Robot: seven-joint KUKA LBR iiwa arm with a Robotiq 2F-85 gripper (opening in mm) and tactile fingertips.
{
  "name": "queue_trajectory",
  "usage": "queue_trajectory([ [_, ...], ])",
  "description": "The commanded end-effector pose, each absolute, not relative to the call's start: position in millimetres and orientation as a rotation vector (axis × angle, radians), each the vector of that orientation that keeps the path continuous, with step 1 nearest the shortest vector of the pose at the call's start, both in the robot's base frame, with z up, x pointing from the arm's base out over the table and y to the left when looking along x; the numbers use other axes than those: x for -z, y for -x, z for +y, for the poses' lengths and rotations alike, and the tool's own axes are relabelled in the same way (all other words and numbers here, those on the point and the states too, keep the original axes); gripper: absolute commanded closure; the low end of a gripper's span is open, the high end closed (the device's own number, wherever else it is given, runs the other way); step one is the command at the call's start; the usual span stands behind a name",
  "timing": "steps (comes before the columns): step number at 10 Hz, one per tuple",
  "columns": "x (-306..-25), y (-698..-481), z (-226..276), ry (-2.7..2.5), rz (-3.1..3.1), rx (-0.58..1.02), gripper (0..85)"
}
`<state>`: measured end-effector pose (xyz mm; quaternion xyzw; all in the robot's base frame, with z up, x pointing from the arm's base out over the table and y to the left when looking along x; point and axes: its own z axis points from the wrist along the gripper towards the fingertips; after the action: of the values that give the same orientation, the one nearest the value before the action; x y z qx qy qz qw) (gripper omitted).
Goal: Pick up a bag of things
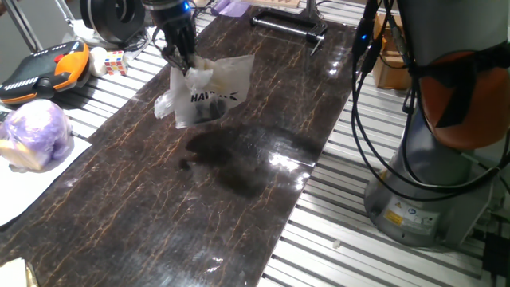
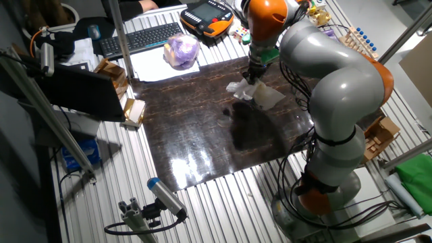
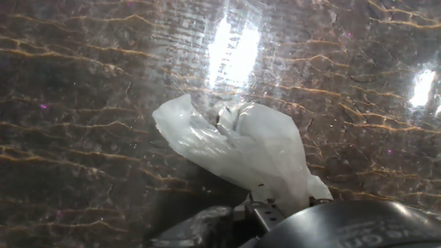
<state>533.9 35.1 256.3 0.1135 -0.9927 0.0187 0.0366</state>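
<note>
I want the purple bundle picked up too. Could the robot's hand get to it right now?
Probably not right now. The gripper is shut on the white bag, which hangs above the dark table. The purple bundle lies uncovered off to the side, but the hand is full.

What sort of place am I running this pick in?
Most likely a robotics lab workbench. The gripper holds the bag of things over a dark marble-patterned board on a slotted aluminium table; a teach pendant and keyboard lie nearby.
</note>
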Motion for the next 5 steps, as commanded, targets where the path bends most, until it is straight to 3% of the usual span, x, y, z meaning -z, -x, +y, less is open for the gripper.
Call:
queue_trajectory([
  [1, -257.0, -533.4, 34.0, -0.348, -3.048, -0.054, 84.3],
  [5, -260.1, -530.1, 30.1, -0.363, -3.046, -0.022, 84.3],
])
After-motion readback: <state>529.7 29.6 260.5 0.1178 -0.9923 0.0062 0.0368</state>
